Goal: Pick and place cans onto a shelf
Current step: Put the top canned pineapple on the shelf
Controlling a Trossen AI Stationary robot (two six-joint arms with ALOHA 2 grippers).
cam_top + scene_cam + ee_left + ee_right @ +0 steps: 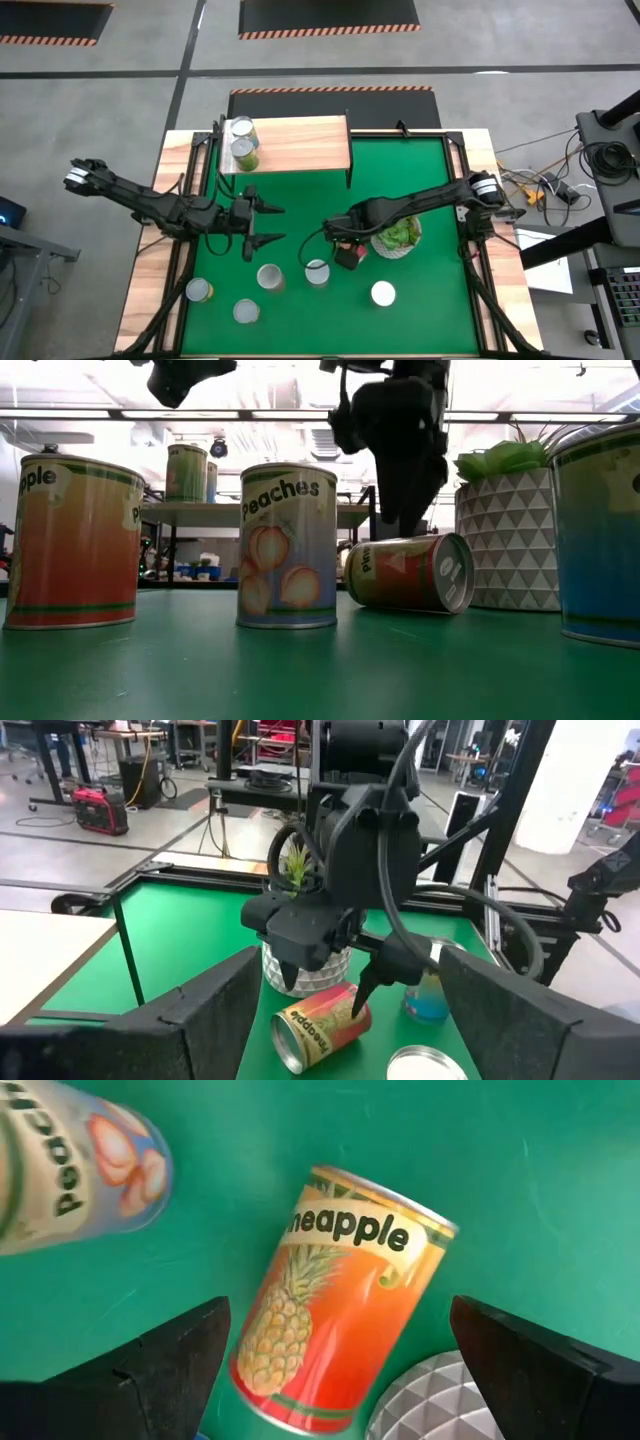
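Note:
A pineapple can (340, 1320) lies on its side on the green mat (420, 320), beside the white plant pot (397, 238). My right gripper (338, 1320) hangs open just above it, pointing down, with one finger over each side of the can (320, 1032). It touches nothing. Several more cans stand upright on the mat, among them a peaches can (288, 545) and an orange one (70, 540). Two cans (243, 140) stand on the left end of the light-wood shelf (300, 145). My left gripper (265, 225) is open and empty at mid-left, pointing level toward the right arm.
The plant pot (510, 540) stands to the right of the lying can (410, 572). A blue can (600, 530) stands at the near right. Upright cans (270, 277) (317, 272) are close to the right gripper on its near side. Bare mat lies between the shelf and the grippers.

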